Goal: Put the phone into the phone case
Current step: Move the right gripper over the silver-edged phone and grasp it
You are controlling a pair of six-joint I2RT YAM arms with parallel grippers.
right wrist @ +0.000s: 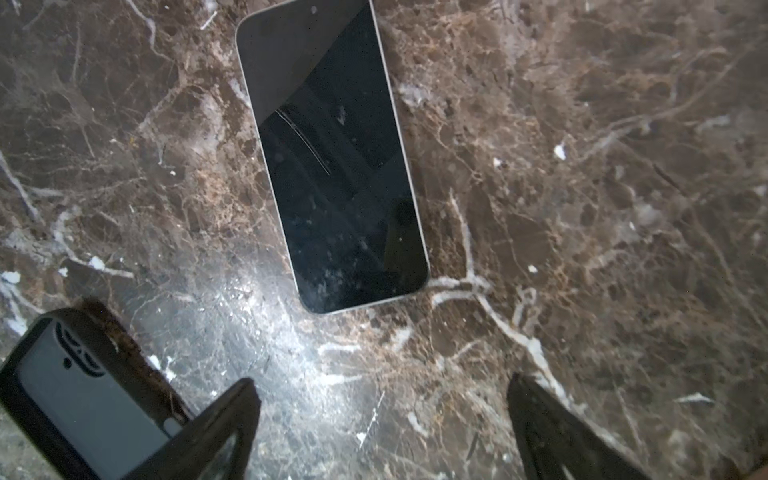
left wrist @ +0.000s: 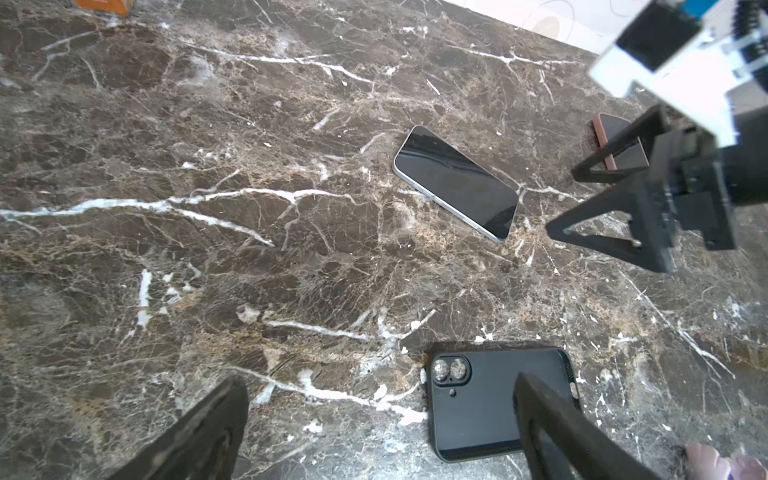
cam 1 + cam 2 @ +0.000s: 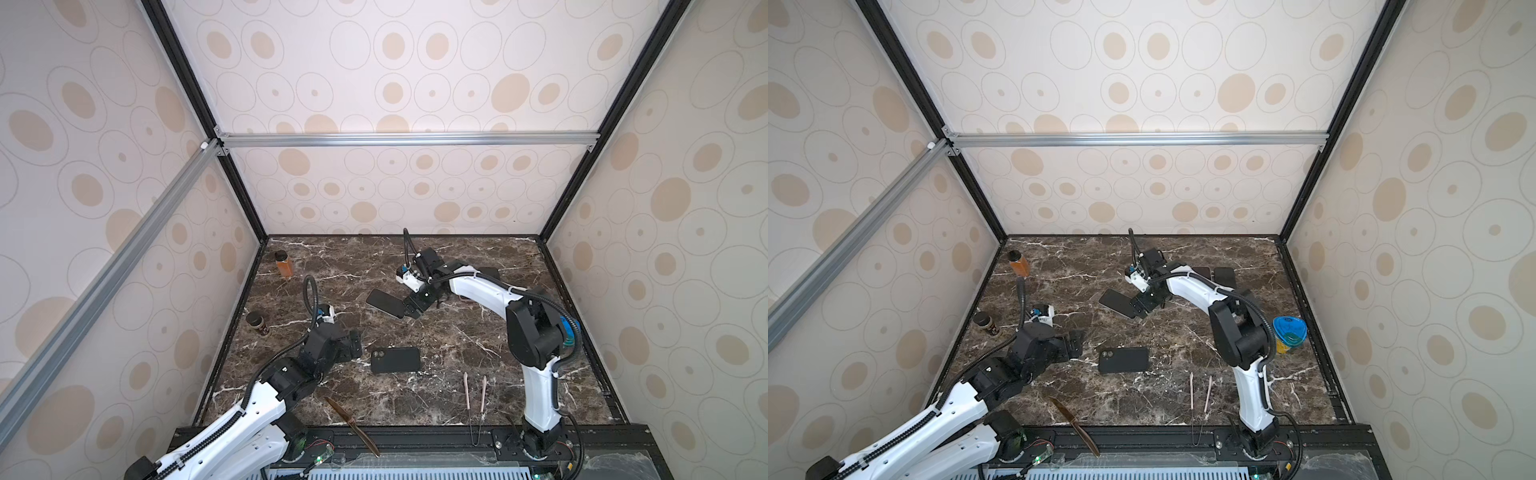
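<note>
Both top views sit high above the near edge of the marble table (image 3: 332, 257), looking steeply down and toward the back wall (image 3: 395, 195); they share nearly the whole scene. The left wrist view looks from low and close across the phone case (image 2: 478, 407) toward the phone (image 2: 455, 183). The right wrist view hangs closer still above that same phone, with the same phone (image 1: 83, 399) case at its lower left edge.
</note>
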